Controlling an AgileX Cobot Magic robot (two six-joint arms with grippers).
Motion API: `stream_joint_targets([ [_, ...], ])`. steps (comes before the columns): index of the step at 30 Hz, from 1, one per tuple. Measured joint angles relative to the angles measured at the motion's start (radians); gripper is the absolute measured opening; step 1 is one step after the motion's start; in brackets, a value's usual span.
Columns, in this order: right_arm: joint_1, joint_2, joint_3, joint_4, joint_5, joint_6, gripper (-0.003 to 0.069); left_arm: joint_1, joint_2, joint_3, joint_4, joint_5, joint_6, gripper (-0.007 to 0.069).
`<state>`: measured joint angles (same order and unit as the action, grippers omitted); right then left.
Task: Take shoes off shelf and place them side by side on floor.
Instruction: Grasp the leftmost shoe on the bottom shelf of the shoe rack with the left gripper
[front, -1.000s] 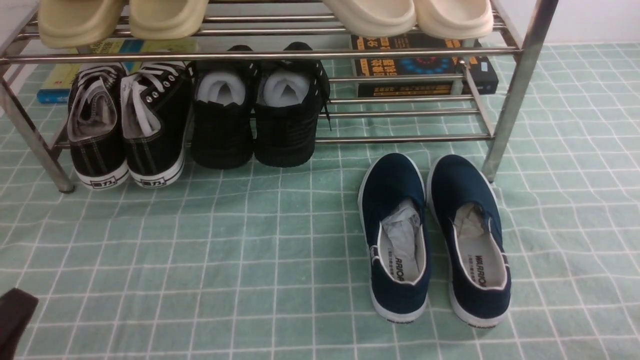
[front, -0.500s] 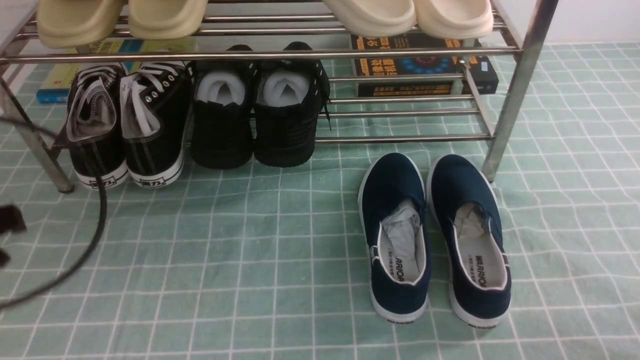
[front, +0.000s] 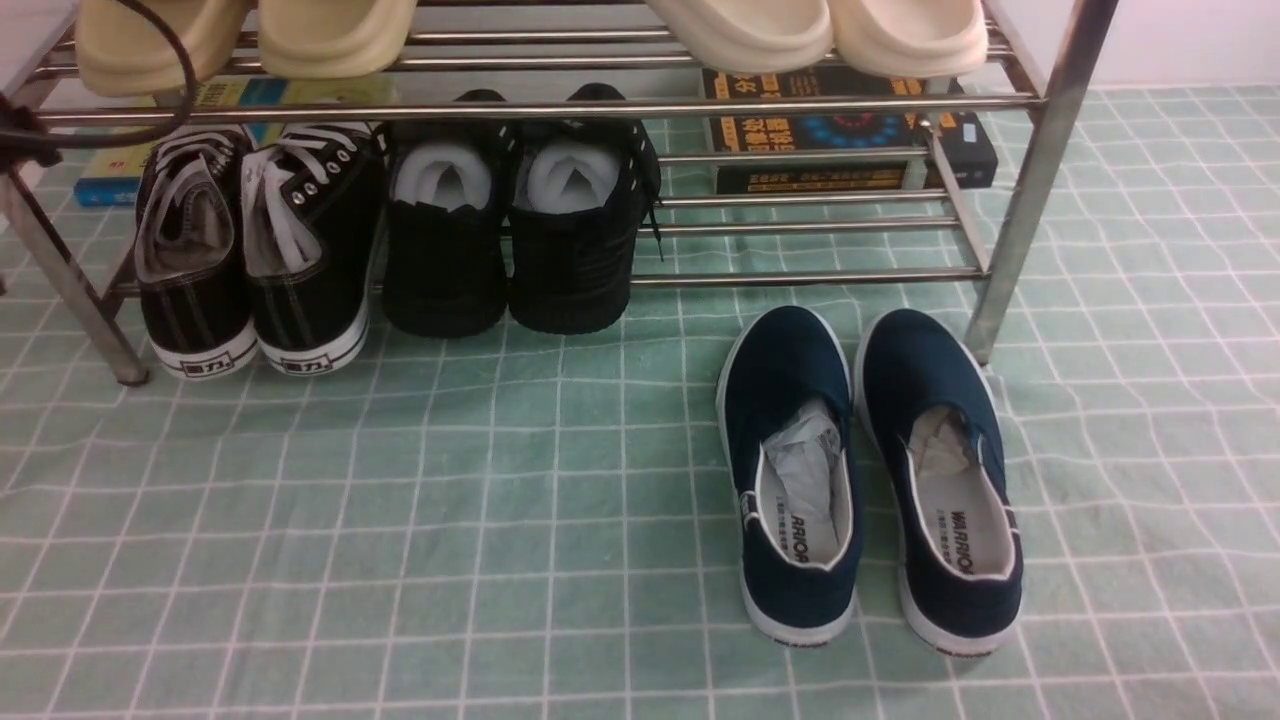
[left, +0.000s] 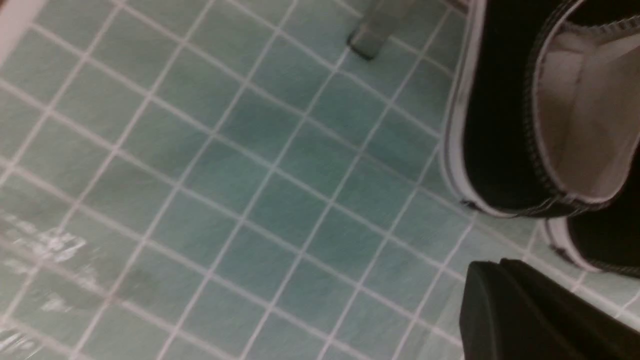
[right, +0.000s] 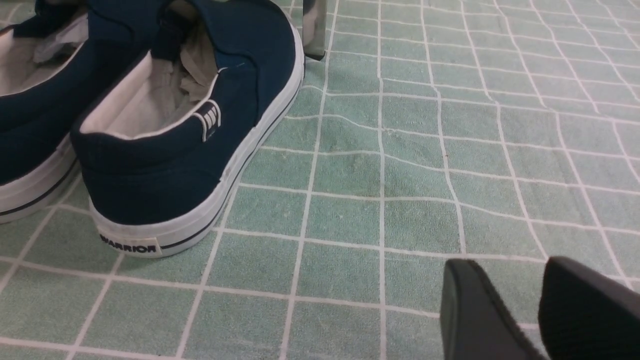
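The shoes, black canvas sneakers with white laces, sit as a pair (front: 195, 250) (front: 310, 240) at the left end of the shelf's (front: 520, 108) lower tier, heels toward me. In the left wrist view one sneaker's heel (left: 500, 125) shows close by, with my left gripper (left: 495, 265) shut and empty above the floor (left: 260, 190) just short of it. In the front view only the left arm's cable (front: 170, 90) shows, at the top left. My right gripper (right: 512, 265) hangs open over the floor (right: 400, 165), holding nothing, to the right of the navy slip-ons.
All-black shoes with white stuffing (front: 510, 230) stand beside the sneakers. Navy slip-ons (front: 800, 470) (front: 940, 480) lie on the floor by the shelf's right leg (front: 1010, 240). Cream slippers (front: 250, 35) (front: 820, 30) fill the top tier; books (front: 850, 130) lie behind.
The left arm has swung from the lower left edge of the front view up to the top left, its cable now looping in front of the shelf's corner. The shoes have not moved.
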<state>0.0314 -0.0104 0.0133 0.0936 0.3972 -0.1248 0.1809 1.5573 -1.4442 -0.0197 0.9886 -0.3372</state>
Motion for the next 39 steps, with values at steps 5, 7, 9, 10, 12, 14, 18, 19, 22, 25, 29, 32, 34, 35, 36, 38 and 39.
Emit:
stream_joint_targets([
  [5,0.0,0.0,0.0,0.0,0.0,0.0,0.0236,0.0,0.057,0.0,-0.038,-0.086,0.033,0.0059],
  [7,0.0,0.0,0.0,0.0,0.0,0.0,0.0237,0.0,0.078,0.0,-0.042,-0.121,0.037,0.0105],
  [9,0.0,0.0,0.0,0.0,0.0,0.0,0.0237,0.0,0.102,0.0,-0.042,-0.16,0.039,0.016],
  [10,0.0,0.0,0.0,0.0,0.0,0.0,0.0237,0.0,0.114,0.0,-0.042,-0.184,0.04,0.0195],
  [12,0.0,0.0,0.0,0.0,0.0,0.0,0.0237,0.0,0.143,0.0,-0.042,-0.228,0.042,0.0265],
  [14,0.0,0.0,0.0,0.0,0.0,0.0,0.0237,0.0,0.167,0.0,-0.042,-0.265,0.042,0.0324],
  [18,0.0,0.0,0.0,0.0,0.0,0.0,0.0237,0.0,0.201,0.0,-0.043,-0.309,0.042,0.0372],
  [19,0.0,0.0,0.0,0.0,0.0,0.0,0.0237,0.0,0.213,0.0,-0.044,-0.326,0.043,0.0379],
  [22,0.0,0.0,0.0,0.0,0.0,0.0,0.0237,0.0,0.24,0.0,-0.05,-0.35,0.043,0.0384],
  [25,0.0,0.0,0.0,0.0,0.0,0.0,0.0237,0.0,0.252,0.0,-0.056,-0.361,0.044,0.0386],
  [29,0.0,0.0,0.0,0.0,0.0,0.0,0.0237,0.0,0.27,0.0,-0.063,-0.376,0.044,0.0381],
  [32,0.0,0.0,0.0,0.0,0.0,0.0,0.0237,0.0,0.282,0.0,-0.068,-0.379,0.042,0.0355],
  [34,0.0,0.0,0.0,0.0,0.0,0.0,0.0237,0.0,0.291,-0.002,-0.087,-0.379,0.042,0.0289],
  [35,0.0,0.0,0.0,0.0,0.0,0.0,0.0237,-0.002,0.292,-0.002,-0.092,-0.378,0.042,0.0249],
  [36,0.0,0.0,0.0,0.0,0.0,0.0,0.0237,-0.002,0.292,-0.002,-0.093,-0.378,0.042,0.0249],
  [38,0.0,0.0,0.0,0.0,0.0,0.0,0.0237,-0.003,0.293,-0.006,-0.096,-0.366,0.042,0.0099],
  [39,0.0,0.0,0.0,0.0,0.0,0.0,0.0237,-0.003,0.292,-0.007,-0.094,-0.361,0.044,0.0068],
])
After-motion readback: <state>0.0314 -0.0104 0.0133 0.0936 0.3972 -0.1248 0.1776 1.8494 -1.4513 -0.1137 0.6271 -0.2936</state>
